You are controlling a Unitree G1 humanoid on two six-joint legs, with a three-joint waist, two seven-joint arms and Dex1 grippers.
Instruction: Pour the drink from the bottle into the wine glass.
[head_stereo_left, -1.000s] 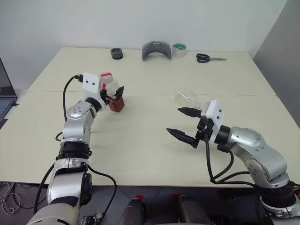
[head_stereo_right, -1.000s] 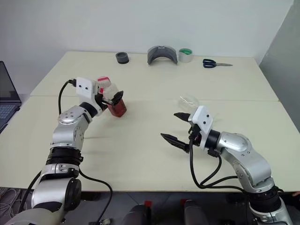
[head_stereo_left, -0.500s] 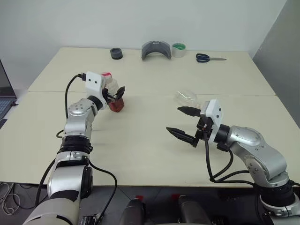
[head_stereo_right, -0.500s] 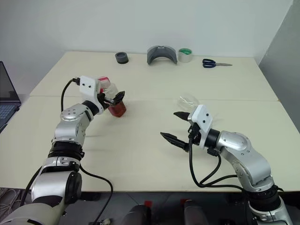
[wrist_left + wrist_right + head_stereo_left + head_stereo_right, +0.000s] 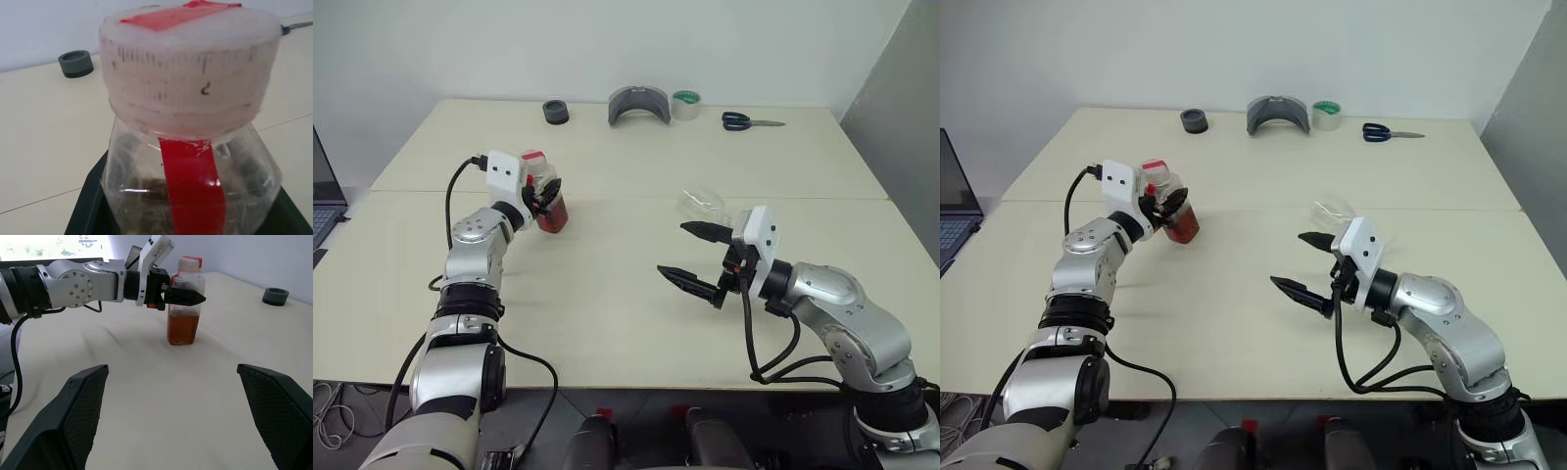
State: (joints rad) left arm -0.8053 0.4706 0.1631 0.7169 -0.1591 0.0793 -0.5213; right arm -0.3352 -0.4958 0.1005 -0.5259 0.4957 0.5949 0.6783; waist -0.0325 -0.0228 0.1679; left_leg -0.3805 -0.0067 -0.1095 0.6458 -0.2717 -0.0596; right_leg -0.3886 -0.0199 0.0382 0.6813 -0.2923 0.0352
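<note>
The setting is a lab or office test room. A pale cream table point(image 5: 636, 284) stands against a plain white wall point(image 5: 607, 44). Along the table's far edge lie scissors point(image 5: 751, 121), a green tape roll point(image 5: 686, 104) and a grey curved part point(image 5: 639, 105). A laptop point(image 5: 955, 206) sits beside the table's left end.

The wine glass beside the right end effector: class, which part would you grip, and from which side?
Grip the wine glass around its rounded bowl, coming level from the robot's near side. It looks tipped over on the table, so the bowl faces the open right end effector; the thin stem probably offers less hold.
</note>
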